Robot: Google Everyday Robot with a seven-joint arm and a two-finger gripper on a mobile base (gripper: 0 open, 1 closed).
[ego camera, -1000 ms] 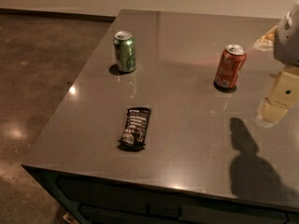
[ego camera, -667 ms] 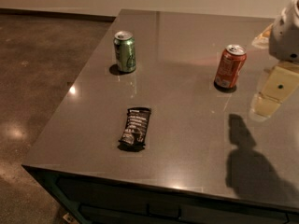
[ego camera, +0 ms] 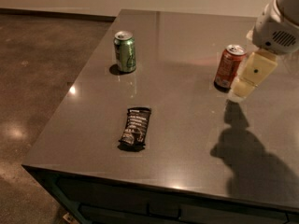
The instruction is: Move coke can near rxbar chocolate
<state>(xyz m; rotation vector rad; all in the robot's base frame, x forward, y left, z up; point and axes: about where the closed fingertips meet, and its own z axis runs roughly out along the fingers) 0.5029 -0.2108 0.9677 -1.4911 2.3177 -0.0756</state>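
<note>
My single camera view: the red soda can stands upright toward the right side of the dark counter. The cream-coloured tool hangs just beside the can on its right, and it is open. The black snack bar lies flat well apart, nearer the front-left edge. A green can stands upright beyond it.

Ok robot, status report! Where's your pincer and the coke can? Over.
Pincer beside upright coke can. Rxbar chocolate lying flat toward front of table, apart from can. Nothing between them; green can off to side.
</note>
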